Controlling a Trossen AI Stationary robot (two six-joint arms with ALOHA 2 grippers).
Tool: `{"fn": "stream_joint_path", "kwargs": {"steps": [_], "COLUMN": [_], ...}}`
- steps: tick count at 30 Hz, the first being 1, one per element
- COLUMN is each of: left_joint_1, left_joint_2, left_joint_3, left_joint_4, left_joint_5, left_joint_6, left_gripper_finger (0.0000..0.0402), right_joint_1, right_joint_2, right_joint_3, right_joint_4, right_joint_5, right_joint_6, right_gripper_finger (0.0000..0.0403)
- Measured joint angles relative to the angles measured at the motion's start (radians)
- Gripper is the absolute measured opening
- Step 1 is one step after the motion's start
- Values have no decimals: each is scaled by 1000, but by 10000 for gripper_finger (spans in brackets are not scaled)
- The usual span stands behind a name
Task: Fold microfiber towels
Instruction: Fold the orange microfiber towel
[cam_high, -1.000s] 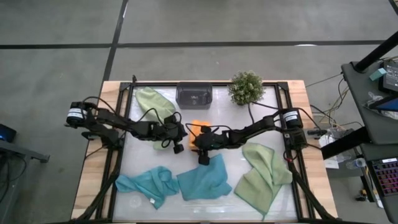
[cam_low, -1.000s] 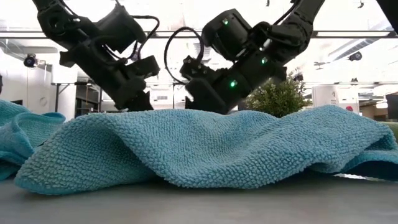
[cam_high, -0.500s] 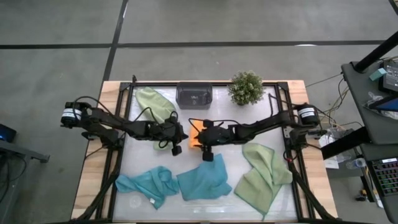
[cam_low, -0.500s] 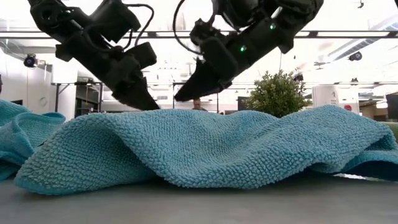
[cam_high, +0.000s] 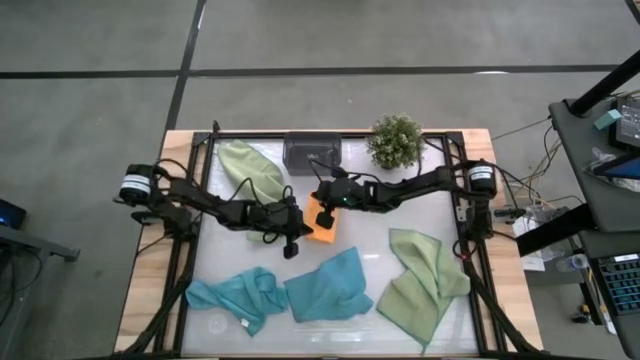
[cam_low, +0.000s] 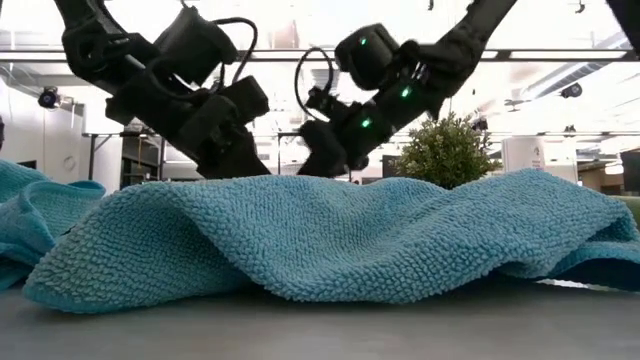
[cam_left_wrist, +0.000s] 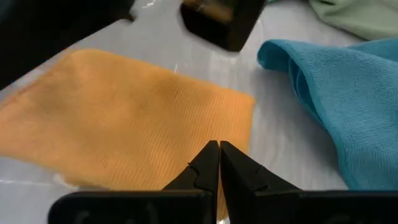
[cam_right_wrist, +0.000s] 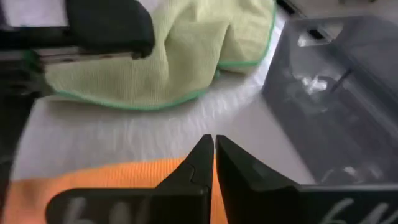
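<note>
From above, we see the left arm reach in from the table's (cam_high: 165, 300) left edge toward the middle, its gripper (cam_high: 296, 232) pressed shut at the left edge of the orange towel (cam_high: 324, 222). In the left wrist view that gripper's (cam_left_wrist: 219, 163) fingers (cam_left_wrist: 202, 168) meet tip to tip over the near edge of the orange towel (cam_left_wrist: 124, 118), which lies flat; whether they pinch any cloth we cannot tell. Behind the left arm, toward the far side, lies a crumpled sage towel (cam_high: 248, 167). Near the front left sits a bunched teal towel (cam_high: 232, 295), and just right of it a second teal one (cam_high: 330, 285), which fills the low view (cam_low: 330, 235).

In the middle, at the far edge, we see the grey tray (cam_high: 312, 152), with the orange towel just in front of it. The right gripper (cam_high: 322, 194) sits at the orange towel's far edge, its jaws closed with nothing visibly between them; the right wrist view shows its tips (cam_right_wrist: 214, 152) together above the orange cloth (cam_right_wrist: 118, 174), with the sage towel (cam_right_wrist: 168, 56) and tray (cam_right_wrist: 336, 93) beyond.

Further right, the plant (cam_high: 397, 140) stands at the far edge beside the tray, and the right arm stretches back to the table's right side. In front of it lies the other sage towel (cam_high: 425, 280), loosely folded near the front right corner
</note>
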Motion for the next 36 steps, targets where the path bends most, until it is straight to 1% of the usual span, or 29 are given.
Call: {"fn": "stream_joint_path", "kwargs": {"steps": [3,11,19,27,36], "left_joint_1": [0,-1,0,0,-2], "left_joint_2": [19,34,98,114,70], "left_joint_3": [1,-3,-1,0,-5], "left_joint_4": [1,4,8,15,-10], "left_joint_5": [1,3,46,51,64], "left_joint_6": [-2,-8,-92,-133,-133], "left_gripper_finger": [0,0,0,0,0], "right_joint_1": [-9,-11,-21,-21,-7], "right_joint_2": [39,116,172,166,54], "right_joint_3": [-2,-6,-4,-5,-8], "right_joint_4": [48,107,131,129,51], "right_joint_5": [0,0,3,5,12], "right_joint_6": [10,-4,-3,-11,-21], "right_gripper_finger": [9,9,9,9,9]}}
